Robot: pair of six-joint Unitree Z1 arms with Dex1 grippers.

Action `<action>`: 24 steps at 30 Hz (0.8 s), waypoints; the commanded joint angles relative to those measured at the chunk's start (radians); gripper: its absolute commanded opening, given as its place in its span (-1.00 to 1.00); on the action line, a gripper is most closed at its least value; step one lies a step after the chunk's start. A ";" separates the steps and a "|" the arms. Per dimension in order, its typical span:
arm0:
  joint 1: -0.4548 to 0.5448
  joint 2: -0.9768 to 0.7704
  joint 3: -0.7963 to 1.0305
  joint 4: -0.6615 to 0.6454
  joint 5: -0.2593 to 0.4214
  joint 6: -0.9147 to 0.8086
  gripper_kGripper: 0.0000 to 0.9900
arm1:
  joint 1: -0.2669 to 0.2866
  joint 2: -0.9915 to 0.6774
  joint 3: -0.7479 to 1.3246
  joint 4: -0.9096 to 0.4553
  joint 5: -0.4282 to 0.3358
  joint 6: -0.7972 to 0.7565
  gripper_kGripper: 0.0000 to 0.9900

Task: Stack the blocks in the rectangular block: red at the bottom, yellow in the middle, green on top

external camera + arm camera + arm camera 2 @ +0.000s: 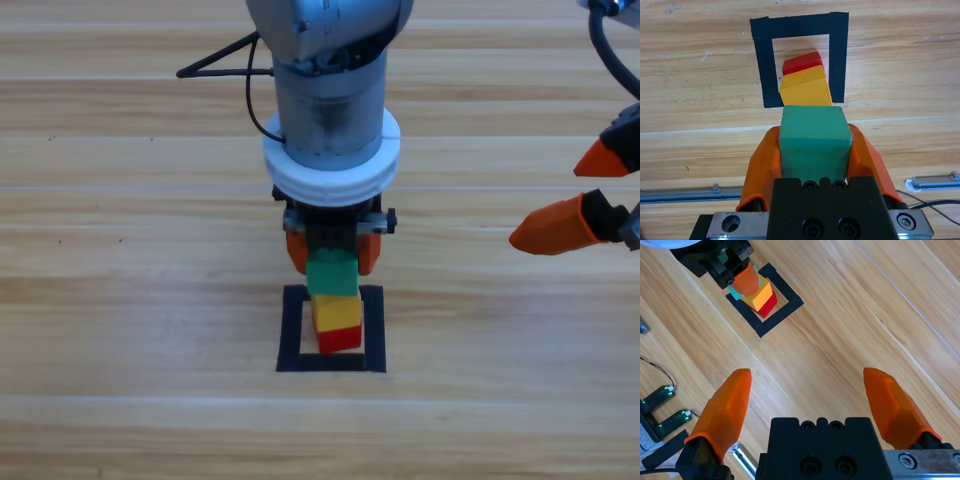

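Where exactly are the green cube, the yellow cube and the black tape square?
green cube (814, 131): left wrist view, on its top face, between the left gripper's orange fingers.
yellow cube (335, 312): high view, on its front face.
tape square (292, 330): high view, on its left strip.

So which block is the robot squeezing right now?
The green block. The left tool is shut on it, above the yellow block and red block.
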 commanded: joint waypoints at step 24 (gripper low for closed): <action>-0.006 0.079 -0.026 0.007 0.016 0.035 -1.00 | -0.028 0.059 0.003 0.009 0.039 0.005 1.00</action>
